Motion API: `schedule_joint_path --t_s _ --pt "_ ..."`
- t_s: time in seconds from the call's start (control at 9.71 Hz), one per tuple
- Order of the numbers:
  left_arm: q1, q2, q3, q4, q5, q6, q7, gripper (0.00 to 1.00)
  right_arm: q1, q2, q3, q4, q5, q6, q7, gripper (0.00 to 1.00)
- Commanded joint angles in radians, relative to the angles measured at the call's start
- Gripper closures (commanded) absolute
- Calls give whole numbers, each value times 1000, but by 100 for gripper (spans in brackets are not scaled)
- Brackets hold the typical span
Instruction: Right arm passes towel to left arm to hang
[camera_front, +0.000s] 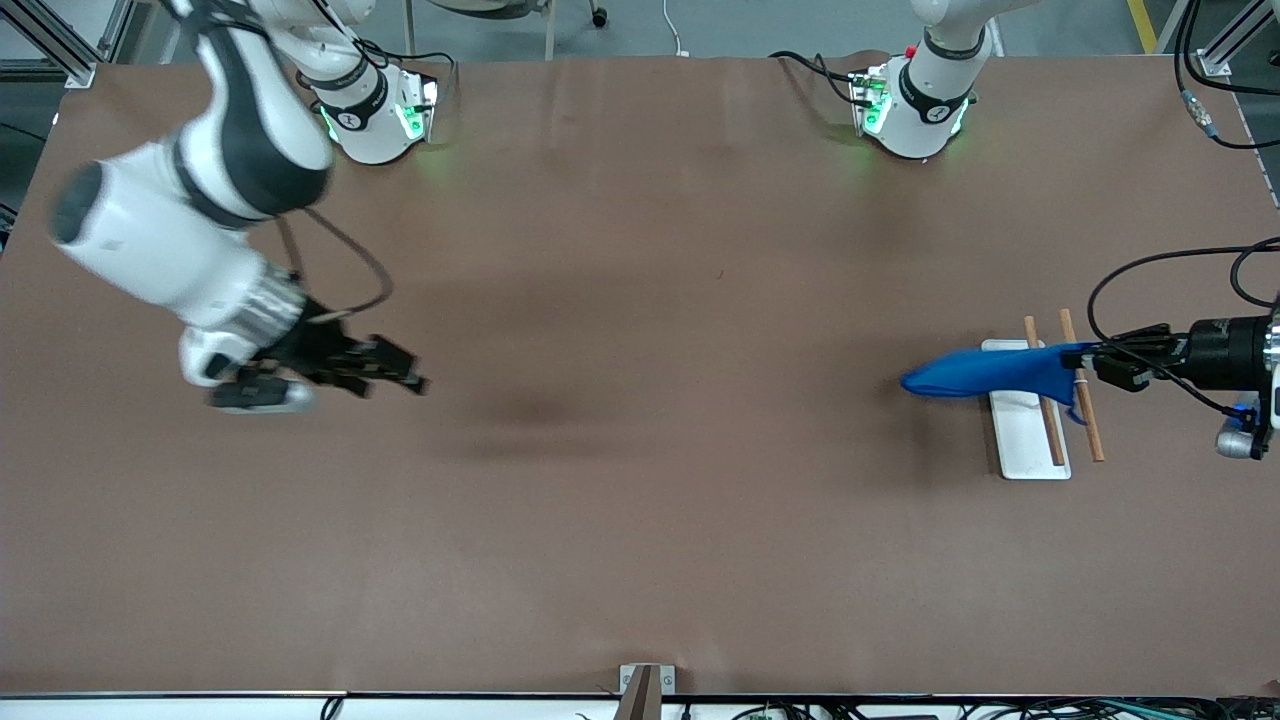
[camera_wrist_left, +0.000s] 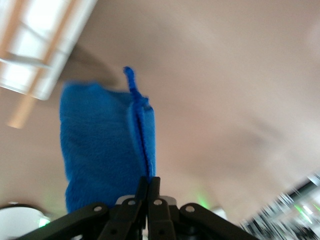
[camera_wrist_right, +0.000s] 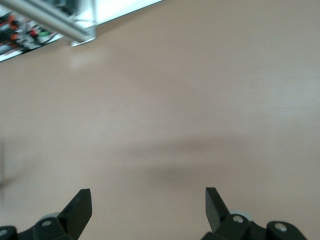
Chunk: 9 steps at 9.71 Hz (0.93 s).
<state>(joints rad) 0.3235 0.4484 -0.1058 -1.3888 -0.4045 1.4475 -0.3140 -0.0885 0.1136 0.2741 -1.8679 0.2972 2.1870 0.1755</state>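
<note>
Your left gripper (camera_front: 1092, 361) has its jaws clamped on one end of the blue towel (camera_front: 985, 372), up in the air at the left arm's end of the worktop (camera_front: 640, 500). The towel stretches out sideways from those jaws, over the two wooden rods (camera_front: 1082, 398) and the white base (camera_front: 1022, 425) under them, and its free end reaches past the base toward the middle of the worktop. The pictures do not let you tell whether the cloth rests on the rods or only passes above them. In the left wrist view you see the towel (camera_wrist_left: 102, 145) bunched lengthwise, its darker stitched edge running straight into the closed jaws, with the small loop (camera_wrist_left: 131, 77) sticking out at the held end.

Your right gripper (camera_front: 385, 368) is well apart from all this, over bare worktop at the right arm's end. Its jaws stand wide open and hold nothing; in the right wrist view the two fingers (camera_wrist_right: 80, 206) are spread with only brown surface between them. The right arm (camera_front: 190, 220) bends out from its green-lit base (camera_front: 385, 115), while the left arm's base (camera_front: 915, 105) carries the small red knob.
</note>
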Motion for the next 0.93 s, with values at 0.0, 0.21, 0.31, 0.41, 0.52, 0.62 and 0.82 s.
schedule_joint_path --t_s 0.0,0.21,0.31,0.41,0.52,0.62,0.82 --pt "34 19 5 -2 154 37 9 100 6 -115 -105 -17 -114 -128 2 0" --pt "37 19 6 14 202 37 27 100 7 -149 -168 91 -252 -345 2 0" --pt "38 24 6 28 220 37 50 100 9 -160 -189 136 -285 -428 2 0" --pt "40 26 6 30 258 37 88 100 13 -185 -225 154 -288 -481 4 0" --pt "45 27 6 31 279 42 126 100 36 -225 -275 154 -288 -513 2 0" --pt "58 33 6 37 302 42 172 100 61 -236 -338 177 -285 -562 -1 0" --pt "78 49 6 37 303 44 237 100 31 -218 -371 321 -273 -714 -37 0"
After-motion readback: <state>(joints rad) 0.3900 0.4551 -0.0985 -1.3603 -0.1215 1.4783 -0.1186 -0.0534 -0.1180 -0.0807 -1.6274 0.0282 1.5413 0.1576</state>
